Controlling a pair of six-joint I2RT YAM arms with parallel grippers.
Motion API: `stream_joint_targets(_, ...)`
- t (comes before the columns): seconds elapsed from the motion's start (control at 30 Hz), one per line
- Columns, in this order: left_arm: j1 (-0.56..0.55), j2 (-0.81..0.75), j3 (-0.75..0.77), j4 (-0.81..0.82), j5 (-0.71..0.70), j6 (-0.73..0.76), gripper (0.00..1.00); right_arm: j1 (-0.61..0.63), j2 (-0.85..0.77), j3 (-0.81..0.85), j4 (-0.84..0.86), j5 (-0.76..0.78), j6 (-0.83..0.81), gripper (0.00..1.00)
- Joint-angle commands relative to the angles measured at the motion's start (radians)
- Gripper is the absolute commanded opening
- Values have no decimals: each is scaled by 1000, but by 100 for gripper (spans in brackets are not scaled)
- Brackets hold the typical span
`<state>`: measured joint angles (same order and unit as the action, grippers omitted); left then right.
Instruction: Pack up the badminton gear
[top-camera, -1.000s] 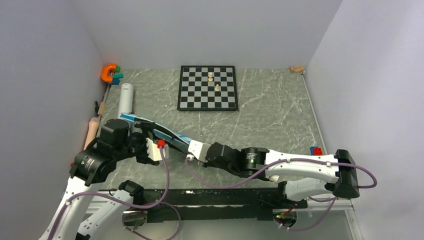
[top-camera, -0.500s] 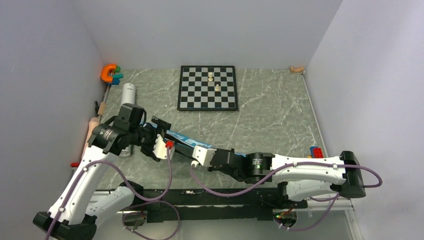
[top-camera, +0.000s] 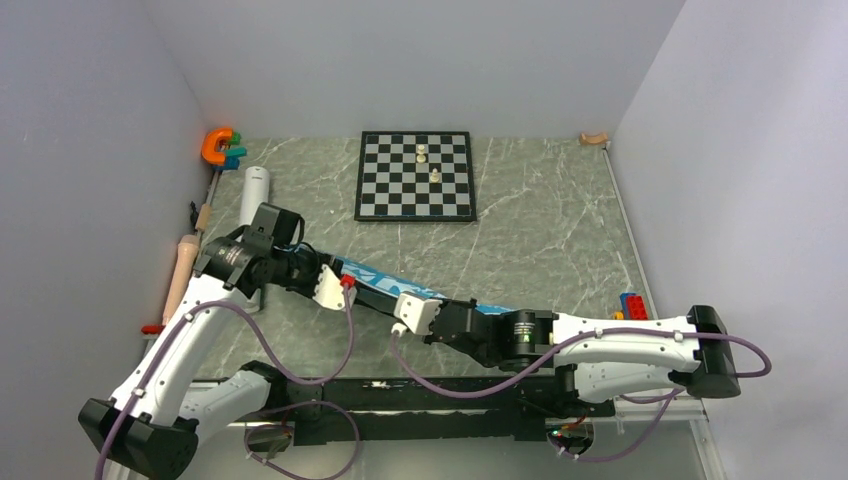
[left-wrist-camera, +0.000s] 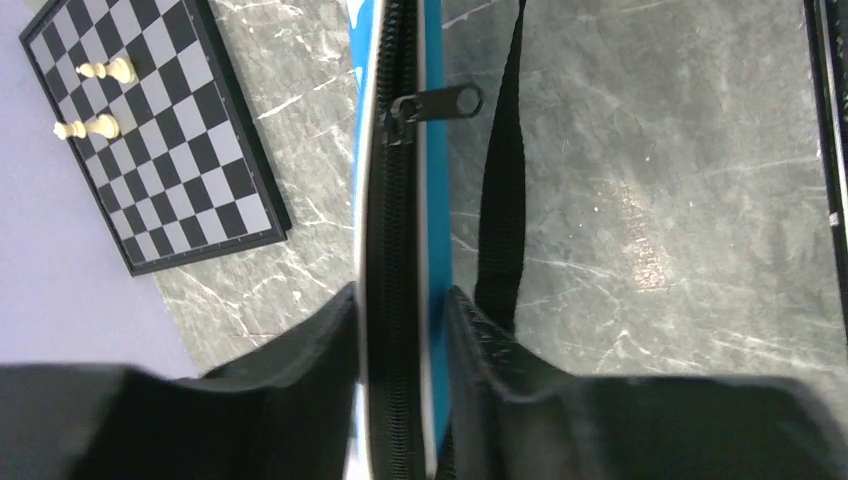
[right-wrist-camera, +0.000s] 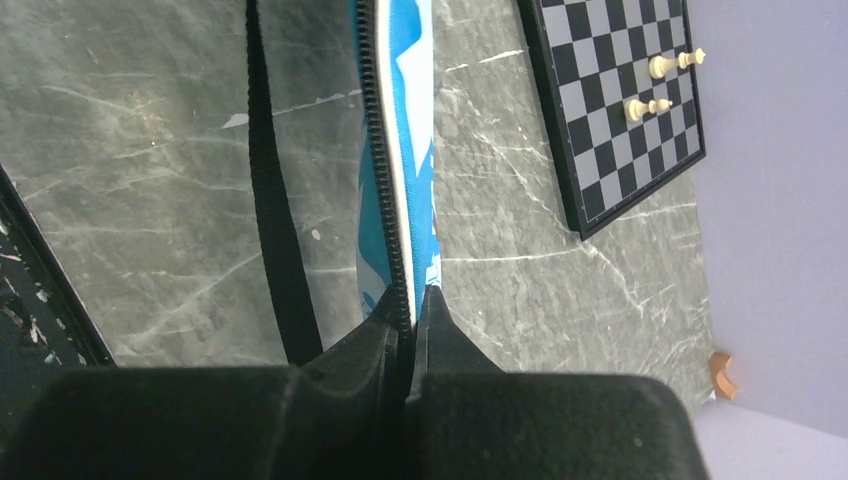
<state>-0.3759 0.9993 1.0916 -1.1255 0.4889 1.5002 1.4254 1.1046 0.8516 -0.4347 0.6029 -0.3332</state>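
The blue "SPORT" bag (top-camera: 385, 285) is stretched edge-up between my two grippers above the marble table. My left gripper (left-wrist-camera: 400, 300) is closing on its upper edge; the fingers are on both sides of the black zipper, and the zipper pull (left-wrist-camera: 440, 102) lies further along. My right gripper (right-wrist-camera: 413, 300) is shut tight on the same zipper edge of the bag (right-wrist-camera: 410, 120). The black strap (left-wrist-camera: 503, 200) hangs beside the bag. In the top view the left gripper (top-camera: 345, 290) and right gripper (top-camera: 402, 310) stand close together. A white tube (top-camera: 253, 190) lies at the far left.
A chessboard (top-camera: 416, 175) with two pale pieces lies at the back centre. A tan rolling pin (top-camera: 180, 270) and an orange clamp-like toy (top-camera: 218, 145) sit along the left wall. Red and blue bricks (top-camera: 630, 300) lie at the right, and a tan piece (top-camera: 593, 138) sits in the back right corner.
My left arm has come down to the bag and its jaws are closing on the zipper edge. The right gripper has shifted slightly right, still holding the bag.
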Motion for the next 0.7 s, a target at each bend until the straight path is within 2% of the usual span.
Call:
stream_joint_targets(0.0, 5, -3, -10, 3, 12, -34, 29, 1, -68, 8, 164, 77, 3, 0)
stream_joint_targets(0.13, 5, 39, 44, -11, 36, -123, 0, -6, -77, -1, 205, 85, 21, 0)
stream_joint_targets(0.17, 5, 47, 60, -8, 44, -158, 0, -12, -79, 0, 219, 95, 32, 0)
stream_joint_targets(0.2, 5, 52, 73, -5, 49, -193, 0, -23, -81, 5, 230, 105, 47, 5)
stream_joint_targets(0.27, 5, 57, 98, 3, 66, -270, 0, -63, -86, 32, 231, 93, 104, 19)
stream_joint_targets(0.33, 5, 58, 115, 36, 79, -374, 0, -130, -99, 72, 215, 29, 180, 39)
stream_joint_targets(0.4, 5, 59, 134, 78, 81, -496, 0, -213, -109, 121, 178, -49, 257, 47)
stream_joint_targets(0.5, 5, 67, 166, 104, 90, -634, 0, -303, -117, 190, 124, -118, 345, 68)
stream_joint_targets(0.57, 3, 69, 174, 137, 83, -725, 0, -318, -120, 234, 97, -132, 394, 73)
stream_joint_targets(0.67, 2, 68, 168, 172, 75, -782, 0, -325, -125, 291, 74, -159, 465, 75)
